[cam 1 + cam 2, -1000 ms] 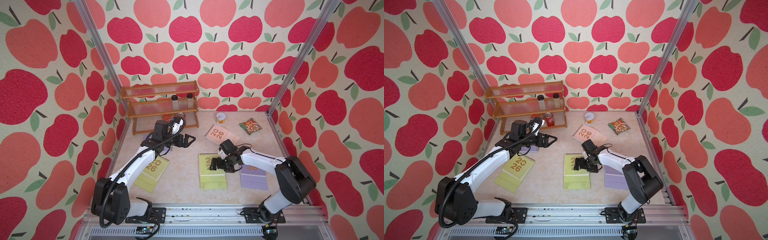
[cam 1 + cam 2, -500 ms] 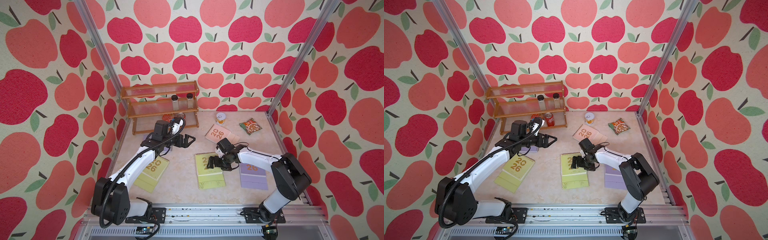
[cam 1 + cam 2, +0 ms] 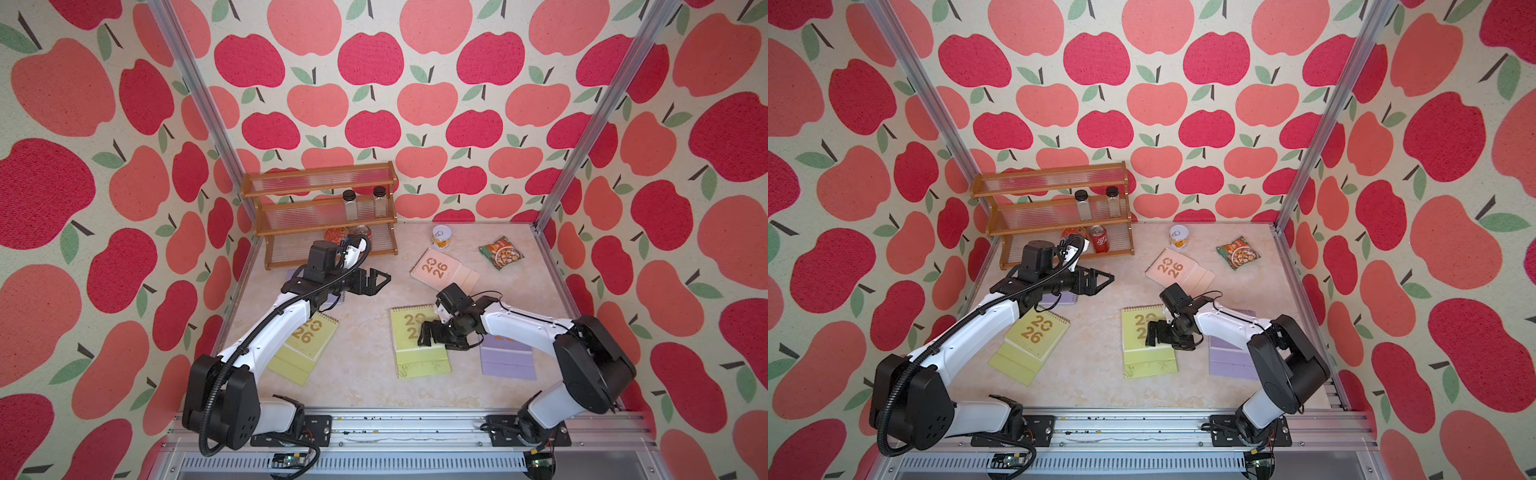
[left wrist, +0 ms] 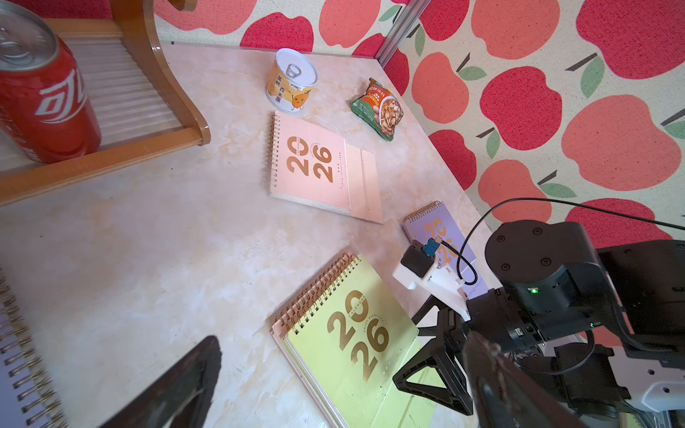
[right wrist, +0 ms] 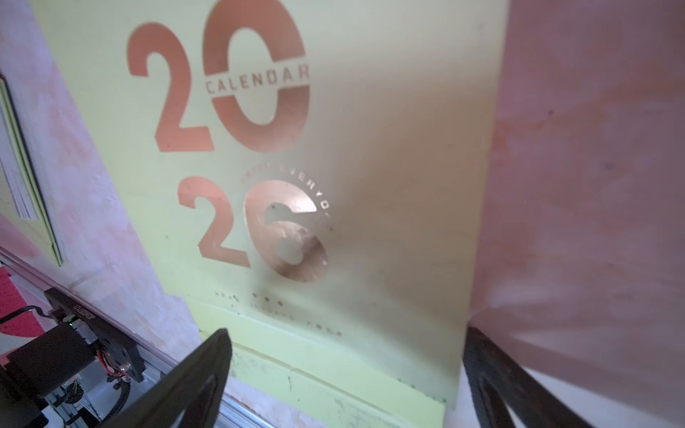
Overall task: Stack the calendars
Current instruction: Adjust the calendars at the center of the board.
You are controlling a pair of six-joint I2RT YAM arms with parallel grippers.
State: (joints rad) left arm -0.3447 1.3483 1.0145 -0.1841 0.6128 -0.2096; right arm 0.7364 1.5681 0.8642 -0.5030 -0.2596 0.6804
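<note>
Five calendars lie flat on the table in both top views. A yellow-green calendar (image 3: pixel 415 353) (image 5: pixel 370 185) lies in the middle. My right gripper (image 3: pixel 432 334) (image 5: pixel 344 370) hangs open low over its right edge, one finger on each side of the cover. A lilac calendar (image 3: pixel 507 359) lies under the right arm and a pink calendar (image 3: pixel 440 270) (image 4: pixel 318 166) lies behind it. At the left are a second yellow-green calendar (image 3: pixel 307 345) and a second lilac calendar (image 3: pixel 332 297), both partly hidden by the left arm. My left gripper (image 3: pixel 376 282) (image 4: pixel 341 389) is open, empty and raised.
A wooden rack (image 3: pixel 324 216) at the back left holds two jars and a red cola can (image 3: pixel 1099 239). A yellow tin (image 3: pixel 441 237) and a green snack packet (image 3: pixel 500 253) sit near the back wall. Apple-print walls close three sides.
My right gripper has moved slightly nearer the front over the middle yellow-green calendar, which has slid slightly left and turned a little. The left arm has not moved.
</note>
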